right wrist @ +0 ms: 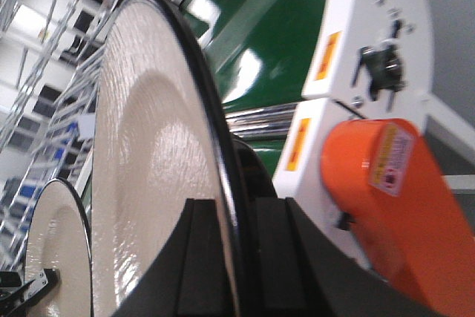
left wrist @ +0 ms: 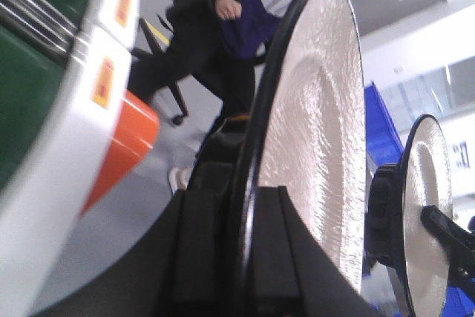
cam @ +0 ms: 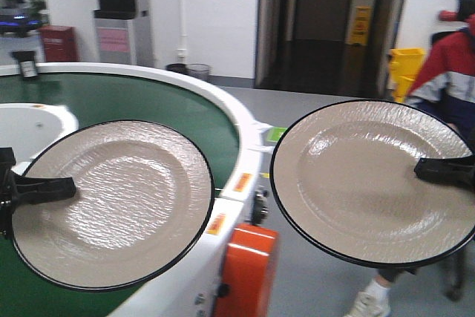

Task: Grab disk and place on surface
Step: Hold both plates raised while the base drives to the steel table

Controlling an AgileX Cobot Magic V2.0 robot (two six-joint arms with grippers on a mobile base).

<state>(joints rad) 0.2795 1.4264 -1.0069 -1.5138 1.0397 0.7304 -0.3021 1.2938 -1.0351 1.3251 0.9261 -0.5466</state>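
**Two plates held in the air beside the green conveyor belt.** The left claw is pinched on the rim of the left plate, which hangs over the belt's near edge and its white border. The right claw is pinched on the rim of the right plate, which hangs off the belt's outer side, above the floor and past the orange cover.

The wrist views show each plate edge-on, its rim clamped between two black fingers, one on each face.

Both plates are beige with a black rim, glossy and finely textured. They are judged stiff, rather heavy for an edge hold, slippery under the pads, and likely to chip or break if dropped. With only the rim held, the free side acts as a lever on the grip, so a firm pinch and a slow, level carry seem advisable.

The metal tabletop meant to receive the plates is not in view. A person sits beyond the right plate, on the side away from the belt.
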